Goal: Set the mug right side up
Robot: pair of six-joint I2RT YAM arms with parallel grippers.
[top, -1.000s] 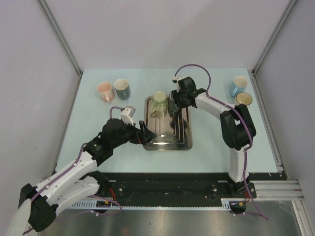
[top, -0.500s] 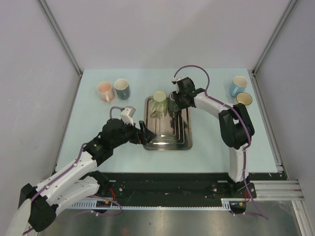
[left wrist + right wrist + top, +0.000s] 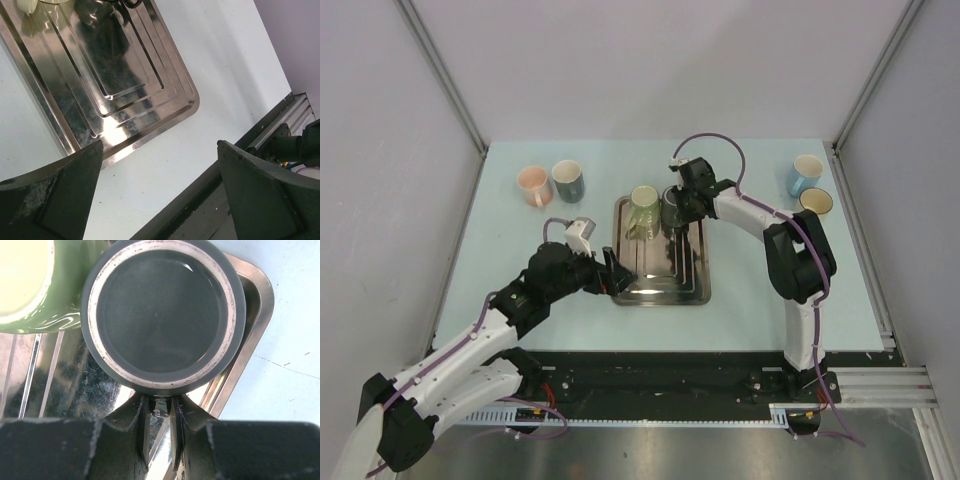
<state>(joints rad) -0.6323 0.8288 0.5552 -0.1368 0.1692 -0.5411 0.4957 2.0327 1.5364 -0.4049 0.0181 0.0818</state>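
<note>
The right gripper [image 3: 159, 401] is clamping the inverted dark mug [image 3: 162, 315] in the tray's [image 3: 261, 292] far right corner. The left gripper [image 3: 159, 150] is hovering, fingers spread wide.

Tray [image 3: 665, 275] sits mid-frame on the table [image 3: 760, 290], and at its top end the upside-down mug [image 3: 672, 212] stands just right of the second tray mug [image 3: 643, 208], touching I think. One mug pair [image 3: 565, 182] is upper left, the other pair [image 3: 806, 176] upper right.

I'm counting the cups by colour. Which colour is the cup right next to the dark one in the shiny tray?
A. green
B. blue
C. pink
A: the green cup is right beside the dark cup at the far end of the tray.
</note>
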